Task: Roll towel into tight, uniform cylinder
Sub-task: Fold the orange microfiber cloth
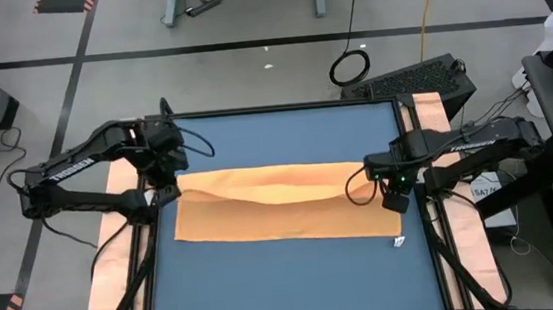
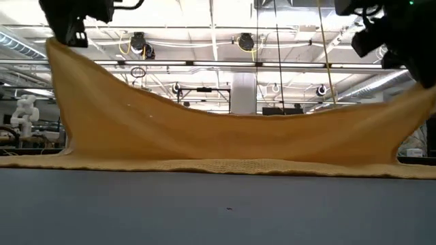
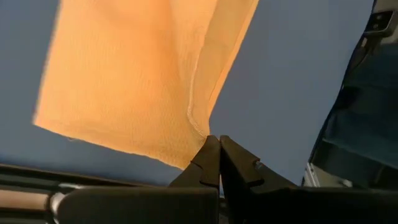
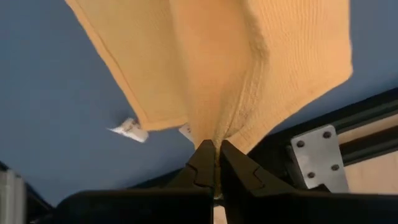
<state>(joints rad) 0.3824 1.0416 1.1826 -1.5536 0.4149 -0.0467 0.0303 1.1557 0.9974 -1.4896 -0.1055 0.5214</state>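
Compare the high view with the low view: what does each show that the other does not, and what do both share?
Only the high view shows the towel's full outline on the blue table and its white tag. Only the low view shows the held corners lifted high, the cloth sagging between them, its near edge lying on the table. Both show the towel unrolled, held by two arms.
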